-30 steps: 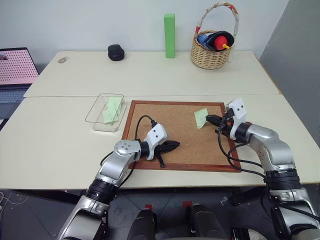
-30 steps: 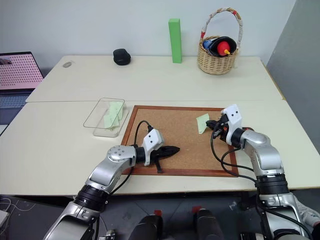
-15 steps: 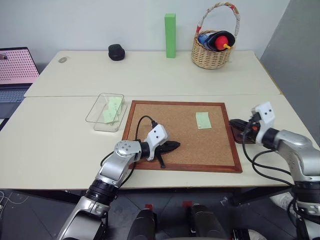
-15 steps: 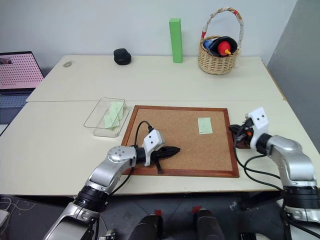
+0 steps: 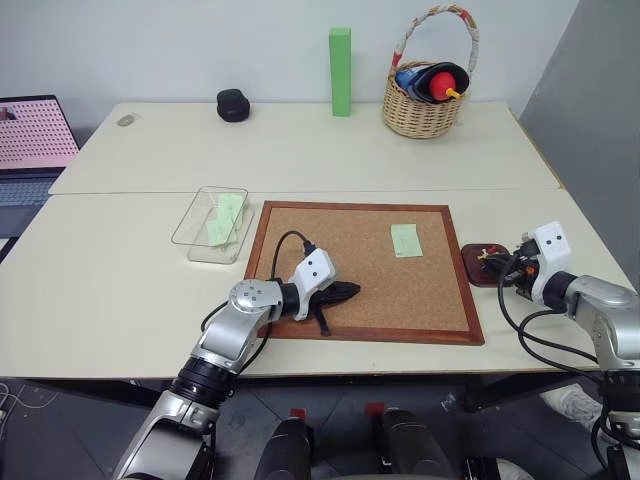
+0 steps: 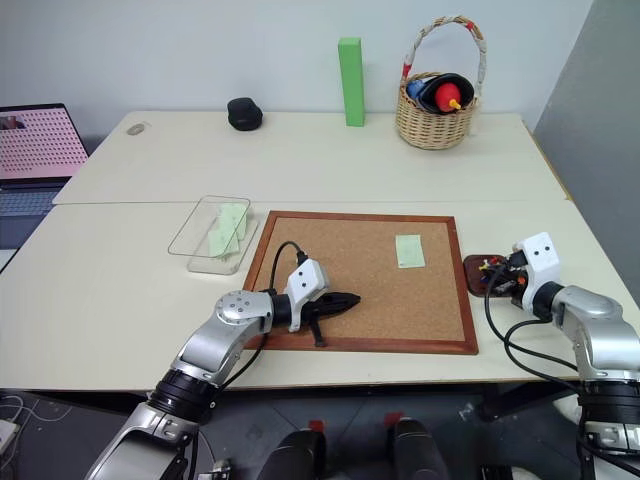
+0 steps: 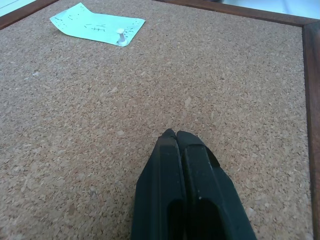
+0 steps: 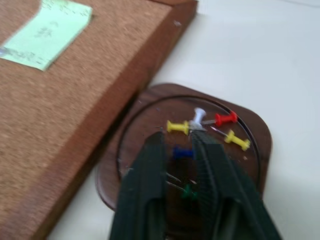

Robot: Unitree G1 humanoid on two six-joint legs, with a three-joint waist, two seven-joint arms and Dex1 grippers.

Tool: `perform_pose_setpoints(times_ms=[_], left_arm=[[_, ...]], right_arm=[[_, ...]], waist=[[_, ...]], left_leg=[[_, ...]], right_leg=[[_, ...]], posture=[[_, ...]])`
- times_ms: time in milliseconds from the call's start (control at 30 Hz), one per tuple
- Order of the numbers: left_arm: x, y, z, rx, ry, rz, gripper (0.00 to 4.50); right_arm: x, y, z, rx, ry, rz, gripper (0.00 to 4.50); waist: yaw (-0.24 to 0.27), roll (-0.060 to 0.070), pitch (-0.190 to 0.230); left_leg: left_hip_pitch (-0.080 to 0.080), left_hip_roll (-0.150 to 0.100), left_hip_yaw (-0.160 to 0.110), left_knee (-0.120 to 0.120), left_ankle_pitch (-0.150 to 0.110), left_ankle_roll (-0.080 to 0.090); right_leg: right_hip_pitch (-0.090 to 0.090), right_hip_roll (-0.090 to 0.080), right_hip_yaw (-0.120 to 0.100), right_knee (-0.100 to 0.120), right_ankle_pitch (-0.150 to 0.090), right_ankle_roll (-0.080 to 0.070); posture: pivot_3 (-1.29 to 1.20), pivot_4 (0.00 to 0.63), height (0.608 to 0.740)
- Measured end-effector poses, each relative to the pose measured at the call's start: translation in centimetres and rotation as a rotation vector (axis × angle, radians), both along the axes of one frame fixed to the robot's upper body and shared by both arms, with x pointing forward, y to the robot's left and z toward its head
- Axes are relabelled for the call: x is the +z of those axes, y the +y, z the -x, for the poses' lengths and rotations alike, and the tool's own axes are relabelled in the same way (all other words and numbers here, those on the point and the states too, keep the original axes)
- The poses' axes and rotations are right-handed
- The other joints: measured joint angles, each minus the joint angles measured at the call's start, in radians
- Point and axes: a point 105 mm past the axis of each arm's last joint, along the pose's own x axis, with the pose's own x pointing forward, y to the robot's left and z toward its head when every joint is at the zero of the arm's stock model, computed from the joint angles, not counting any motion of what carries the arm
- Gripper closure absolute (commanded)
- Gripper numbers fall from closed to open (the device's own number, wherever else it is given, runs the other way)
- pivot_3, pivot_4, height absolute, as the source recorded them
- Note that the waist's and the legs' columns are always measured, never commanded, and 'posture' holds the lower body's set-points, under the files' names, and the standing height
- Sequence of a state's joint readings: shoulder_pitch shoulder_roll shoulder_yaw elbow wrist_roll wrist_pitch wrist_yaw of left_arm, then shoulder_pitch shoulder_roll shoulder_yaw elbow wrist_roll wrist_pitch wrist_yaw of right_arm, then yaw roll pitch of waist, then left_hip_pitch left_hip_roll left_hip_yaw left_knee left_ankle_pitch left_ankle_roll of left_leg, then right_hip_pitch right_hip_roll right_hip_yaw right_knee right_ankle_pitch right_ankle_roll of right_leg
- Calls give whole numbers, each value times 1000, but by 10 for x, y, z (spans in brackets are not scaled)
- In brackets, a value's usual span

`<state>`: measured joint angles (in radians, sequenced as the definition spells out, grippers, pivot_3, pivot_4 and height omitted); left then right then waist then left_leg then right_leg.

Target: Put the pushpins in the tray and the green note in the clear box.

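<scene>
Right end effector (image 8: 179, 150) hovers over the tray (image 8: 150, 105), fingers parted, pins (image 8: 200, 117) lying loose inside. Left end effector (image 7: 175, 134) clenched empty on the corkboard (image 5: 345, 290). Note (image 5: 405, 240) still pinned; thin, floppy paper, so pinch an edge

Two cream tables (image 5: 300, 150) against a pale wall (image 5: 200, 40)

My black end effector (image 8: 176, 150) over dark reddish-brown roundish tray (image 8: 250, 165): pushpins (image 8: 207, 122) yellow, red, white, blue, green. Pale green paper note (image 5: 405, 240) on tan speckled corkboard (image 5: 340, 260), reddish wood frame. Cream tabletop (image 5: 120, 290).
</scene>
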<state>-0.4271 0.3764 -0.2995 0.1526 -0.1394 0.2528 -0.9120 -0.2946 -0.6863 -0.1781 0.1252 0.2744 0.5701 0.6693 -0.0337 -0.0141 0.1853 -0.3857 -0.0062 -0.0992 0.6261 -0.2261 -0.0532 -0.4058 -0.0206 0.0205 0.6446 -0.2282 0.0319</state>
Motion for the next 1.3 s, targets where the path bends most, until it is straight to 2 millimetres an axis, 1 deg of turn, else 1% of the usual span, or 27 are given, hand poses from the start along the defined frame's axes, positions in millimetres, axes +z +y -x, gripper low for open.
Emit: perform_pose_setpoints(times_ms=[100,133,233,300,400,500,567,633,700,767,900,967,1033,1167,1200,1267,1300], left_arm=[[0,0,0,0,-1,-1,4500],[0,0,0,0,-1,-1,4500],[0,0,0,0,-1,-1,4500],[0,0,0,-1,-1,-1,4500],[0,0,0,-1,-1,-1,4500],[0,0,0,-1,-1,-1,4500],[0,0,0,-1,1,-2,4500],[0,0,0,-3,1,-1,4500],[1,0,0,-5,0,-1,4500],[1,0,0,-7,-2,-2,4500],[1,0,-1,-8,1,-3,4500],[2,0,-1,-9,-2,-2,4500],[2,0,0,-10,-2,-2,4500],[1,1,0,-7,0,-2,4500],[1,1,0,-6,0,-2,4500],[1,1,0,-5,-1,-2,4500],[1,1,0,-4,-2,-1,4500]], right_arm=[[3,-1,-2,-4,-14,8,2210],[5,-1,-4,-5,-24,11,2110],[14,0,-7,-9,-57,-5,1428],[25,2,-9,-5,-95,-46,1428],[36,11,-10,37,-133,-79,1428],[46,26,-12,95,-165,-99,1428],[50,42,-11,164,-176,-94,1428],[46,63,-11,234,-176,-90,1428],[35,83,-11,291,-163,-75,1428],[26,98,-10,331,-151,-64,1428],[15,124,-22,372,-167,-54,1428],[10,128,-25,376,-165,-51,1428],[5,128,-29,372,-159,-46,1428],[2,130,-34,368,-164,-39,1428],[1,132,-36,369,-164,-47,1798],[-1,134,-37,370,-163,-54,2049],[-3,134,-37,369,-159,-50,2301]], waist=[[0,0,0],[0,0,0],[0,0,0],[0,0,0],[0,0,0],[0,0,0],[0,0,0],[-1,0,0],[-1,0,0],[0,0,0],[-1,0,0],[1,-1,0],[1,0,0],[-1,0,0],[-1,0,0],[-1,0,0],[-1,0,0]], left_leg=[[0,0,0,0,0,0],[0,0,0,0,0,0],[0,0,0,0,0,0],[0,0,0,0,0,0],[0,0,0,0,0,0],[0,0,0,0,0,0],[0,0,0,0,0,0],[0,0,-1,0,0,0],[0,0,-1,0,0,0],[0,0,-1,0,0,0],[0,0,-1,0,0,0],[0,0,-1,0,0,0],[0,0,-1,-1,0,0],[1,0,-1,-1,0,0],[1,0,-1,-1,0,0],[1,0,-1,-1,0,0],[1,0,-1,-1,0,0]], right_leg=[[0,0,0,0,0,0],[0,0,0,0,0,0],[0,0,0,0,0,0],[0,0,0,0,0,0],[0,0,0,0,0,1],[0,0,0,0,0,1],[0,0,0,0,0,1],[0,0,-1,0,0,0],[0,0,-1,0,0,0],[0,0,-1,0,0,1],[0,0,-1,0,0,1],[0,0,-1,0,1,2],[0,0,-1,0,2,3],[0,0,-1,0,2,4],[0,0,-1,1,2,4],[0,0,-1,1,2,4],[0,0,-1,1,2,4]], posture=[[0,150,740],[0,150,740],[0,150,740],[0,150,740],[0,150,740],[0,150,740],[0,150,740],[0,150,740],[0,150,740],[0,150,740],[0,150,740],[0,150,740],[0,150,740],[0,150,740],[0,150,740],[0,150,740],[0,150,740]])
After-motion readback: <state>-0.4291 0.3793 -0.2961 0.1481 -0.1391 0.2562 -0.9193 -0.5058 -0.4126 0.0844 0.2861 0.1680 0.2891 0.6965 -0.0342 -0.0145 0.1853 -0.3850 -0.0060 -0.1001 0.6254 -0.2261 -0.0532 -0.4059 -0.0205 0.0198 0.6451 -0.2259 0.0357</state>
